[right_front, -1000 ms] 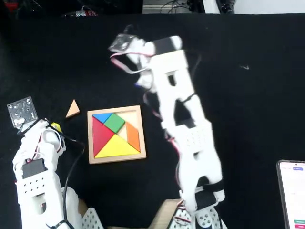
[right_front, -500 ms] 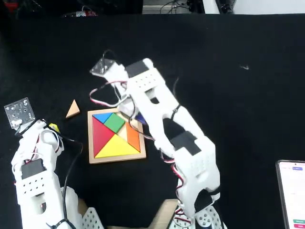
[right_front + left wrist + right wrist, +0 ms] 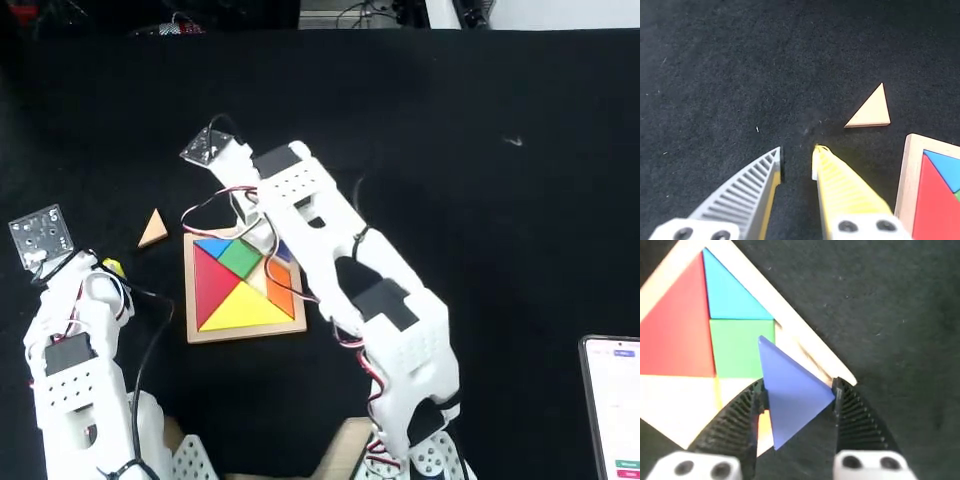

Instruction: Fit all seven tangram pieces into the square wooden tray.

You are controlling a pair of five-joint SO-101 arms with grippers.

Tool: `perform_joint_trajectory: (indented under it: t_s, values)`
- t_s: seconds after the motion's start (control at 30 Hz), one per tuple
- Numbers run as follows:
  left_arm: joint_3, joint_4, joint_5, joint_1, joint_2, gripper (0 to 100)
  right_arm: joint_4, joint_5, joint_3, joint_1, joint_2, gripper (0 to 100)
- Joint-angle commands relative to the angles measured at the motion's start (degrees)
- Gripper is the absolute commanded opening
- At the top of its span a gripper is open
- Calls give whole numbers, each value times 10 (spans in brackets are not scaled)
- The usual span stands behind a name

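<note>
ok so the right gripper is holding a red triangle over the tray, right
Wrong colour: the right gripper holds a blue triangle over the tray, as the right wrist view shows. The red triangle lies in the tray.

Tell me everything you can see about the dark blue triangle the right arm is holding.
The dark blue triangle is a flat, matte, sharp-cornered piece of even colour. The right gripper clamps it between its black ribbed fingers, one on each side. It sits above the wooden tray at a corner, one tip overlapping the green square, its body covering the rim. Whether it touches the tray cannot be told.
</note>
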Motion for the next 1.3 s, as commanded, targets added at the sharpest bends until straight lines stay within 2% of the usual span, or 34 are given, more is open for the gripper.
perform_joint_trajectory:
  t_s: [0.0,0.13,0.67,0.97,1.13,1.27]
  values:
    - [-3,-11,-4,-3,-6,116,-4,-24,-28,-9,2,122]
    - [-3,-11,-4,-3,-6,116,-3,-25,-30,-9,12,206]
    - [-3,-11,-4,-2,-6,116,18,-26,-36,-17,9,214]
    - [-1,-11,-5,13,-6,116,20,-23,-42,-16,9,351]
    - [-1,-11,-5,12,-6,116,135,-1,-111,0,-26,328]
    - [-7,-11,-5,15,-6,116,193,-3,-125,37,-98,209]
